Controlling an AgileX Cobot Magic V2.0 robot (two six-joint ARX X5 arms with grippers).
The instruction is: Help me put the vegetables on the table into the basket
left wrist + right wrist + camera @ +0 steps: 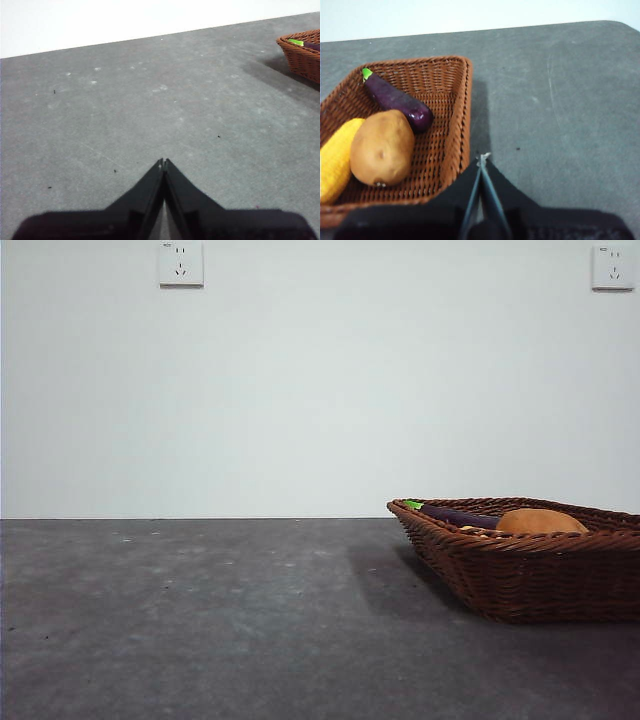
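The wicker basket [520, 575] stands on the table [200, 620] at the right of the front view. Inside it lie the brown potato [382, 147], the purple eggplant [397, 102] with its green stem, and the yellow vegetable [335, 157]. In the front view the potato, eggplant and a bit of the yellow vegetable show over the rim. My right gripper [483, 159] is shut and empty, hovering just outside the basket's [465, 115] side wall. Over bare table far from the basket [304, 52], my left gripper [163, 163] is also shut and empty. Neither arm shows in the front view.
Two wall sockets [181, 263] [613, 267] sit high on the white wall behind the table. The table's rounded far corner [620, 25] appears in the right wrist view.
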